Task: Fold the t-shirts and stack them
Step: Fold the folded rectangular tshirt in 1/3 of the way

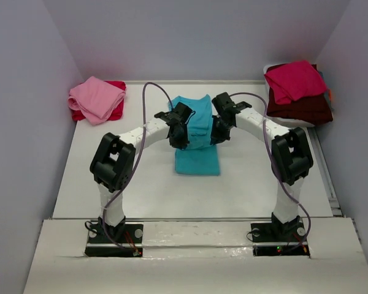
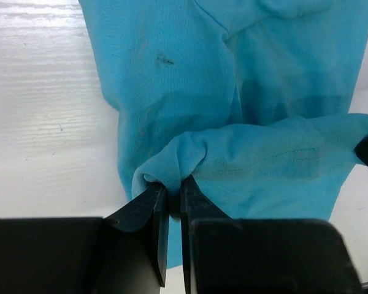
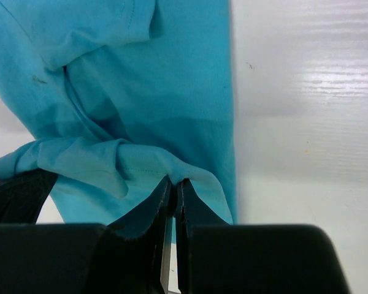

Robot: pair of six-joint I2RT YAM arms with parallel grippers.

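Mid-fold: left pincer (image 2: 173, 193) and right pincer (image 3: 175, 185) both clamp turquoise t-shirt (image 1: 197, 131). Pink t-shirt (image 1: 97, 98) stacked at 10 o'clock, crimson t-shirt (image 1: 294, 81) at 2 likely pending.

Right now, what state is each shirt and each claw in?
turquoise t-shirt: partly folded, one edge pinched up by both grippers
left gripper: shut on turquoise t-shirt
right gripper: shut on turquoise t-shirt
pink t-shirt: folded, lying on red t-shirt
crimson t-shirt: rumpled, lying on dark maroon t-shirt
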